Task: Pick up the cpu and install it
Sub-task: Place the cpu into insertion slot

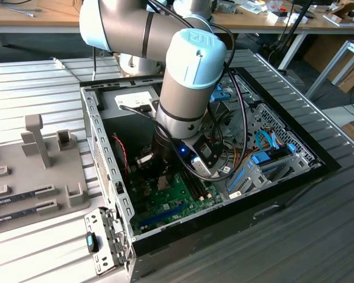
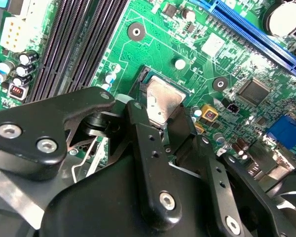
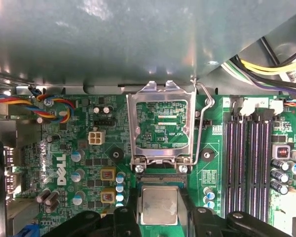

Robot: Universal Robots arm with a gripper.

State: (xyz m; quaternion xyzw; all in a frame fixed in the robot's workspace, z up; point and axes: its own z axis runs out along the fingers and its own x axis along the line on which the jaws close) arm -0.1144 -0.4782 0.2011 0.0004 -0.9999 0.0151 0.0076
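Observation:
The cpu (image 3: pixel 159 205), a silvery square with a thin green rim, is held just over the socket on the green motherboard (image 3: pixel 69 148). It is also seen in the second wrist view as the cpu (image 2: pixel 163 98). My gripper (image 3: pixel 159 210) straddles it, with black fingers (image 3: pixel 132 210) against its two opposite edges, so it is shut on the chip. The gripper (image 2: pixel 160 116) shows the same hold from the other side. In the exterior view the arm (image 1: pixel 189 76) reaches down into the open computer case (image 1: pixel 106 171).
The socket's metal load plate (image 3: pixel 160 126) stands flipped open beside the chip, its lever (image 3: pixel 203 128) raised. Black memory slots (image 3: pixel 246 158) run alongside; cables (image 3: pixel 271 66) and the case wall (image 3: pixel 113 39) lie close. A grey fixture tray (image 1: pixel 35 165) sits at the exterior view's left.

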